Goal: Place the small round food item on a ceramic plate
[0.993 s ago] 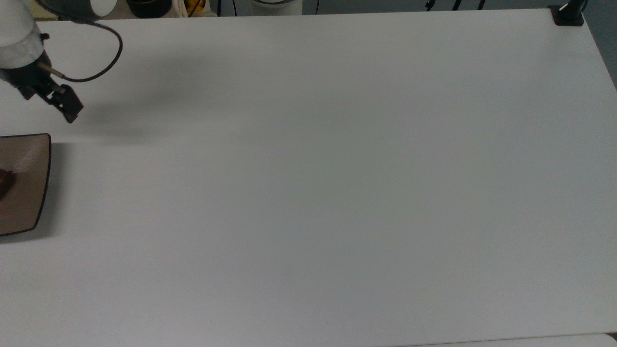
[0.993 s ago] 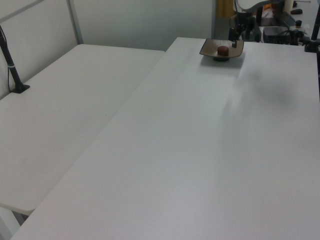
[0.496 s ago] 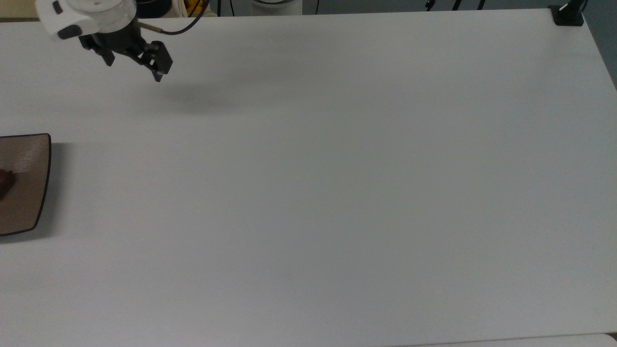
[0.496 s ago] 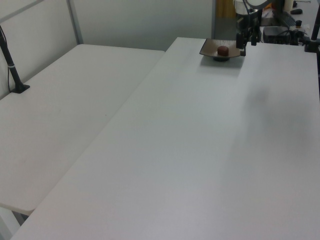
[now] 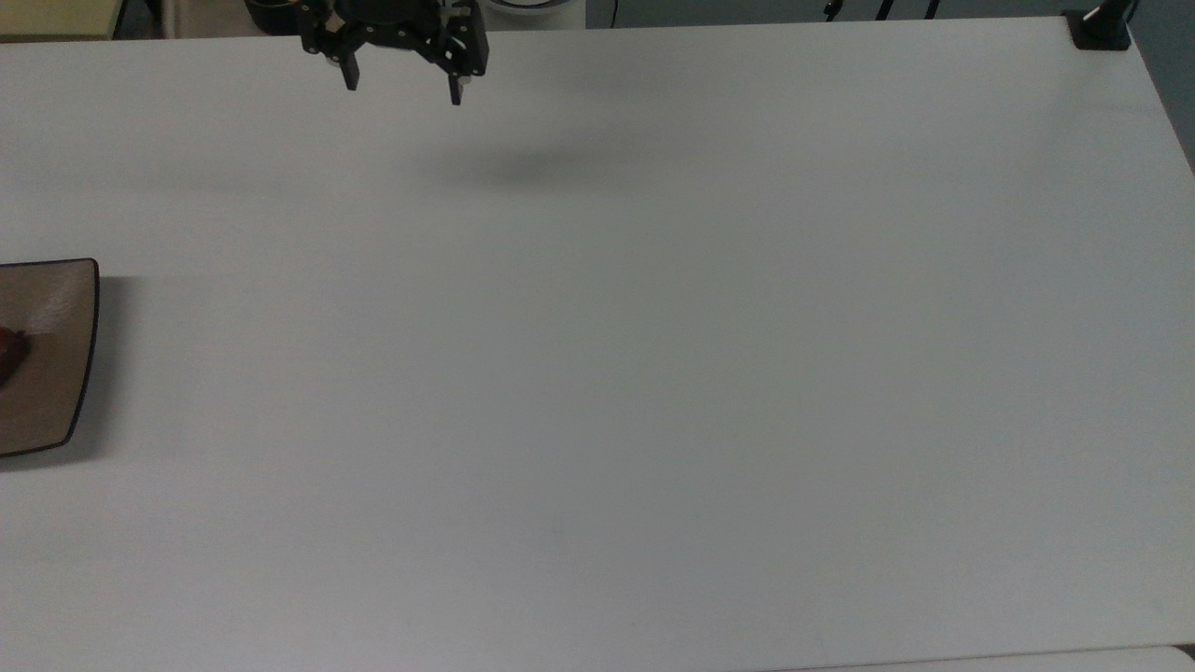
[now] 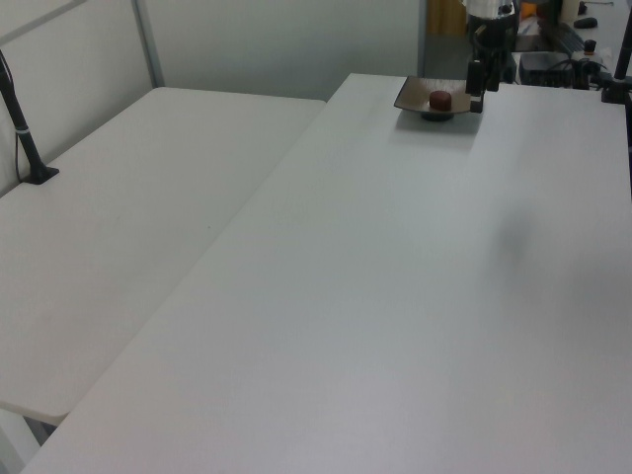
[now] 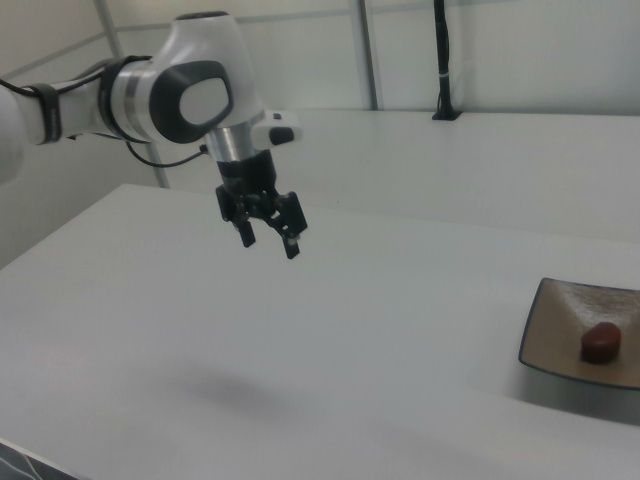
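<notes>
The small round food item [image 7: 600,342] [image 6: 439,100] [image 5: 7,351], a dark reddish-brown lump, lies on the brown squarish ceramic plate [image 7: 566,326] [image 6: 413,97] [image 5: 58,373]. That plate sits at the top view's left edge and at the right view's far right. My gripper [image 5: 403,86] [image 7: 268,237] hangs open and empty above the white table, far from the plate, near the top view's upper edge. In the left view the gripper [image 6: 476,87] appears just right of the plate.
The white table [image 5: 653,373] stretches wide to the top view's right. A black clamp [image 5: 1100,28] sits at its far right corner. A second white table [image 6: 118,227] adjoins in the left view, with a black post [image 6: 25,138] on it.
The gripper has swung away from beside the plate, rightwards along the top view's upper edge, and now shows both fingers spread. The food item and plate stayed put.
</notes>
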{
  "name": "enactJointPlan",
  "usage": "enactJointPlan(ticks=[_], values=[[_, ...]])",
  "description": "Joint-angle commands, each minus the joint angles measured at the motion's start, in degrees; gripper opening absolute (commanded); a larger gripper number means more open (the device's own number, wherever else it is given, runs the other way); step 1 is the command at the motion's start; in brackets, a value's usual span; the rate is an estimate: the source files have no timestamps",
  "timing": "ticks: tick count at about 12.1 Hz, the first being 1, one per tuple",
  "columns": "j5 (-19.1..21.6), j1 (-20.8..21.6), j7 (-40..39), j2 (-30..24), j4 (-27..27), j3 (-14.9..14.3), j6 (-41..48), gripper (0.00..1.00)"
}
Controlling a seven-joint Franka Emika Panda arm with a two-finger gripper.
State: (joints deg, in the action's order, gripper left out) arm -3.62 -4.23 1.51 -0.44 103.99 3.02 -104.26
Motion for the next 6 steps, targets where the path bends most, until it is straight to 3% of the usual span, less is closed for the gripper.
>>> enactJointPlan(ticks=[1,6], values=[[2.74,1.68,-1.68,-1.66,0.69,-1.17,-0.67,1.0],[2.74,1.68,-3.26,-1.58,0.69,-1.17,-1.03,1.0]])
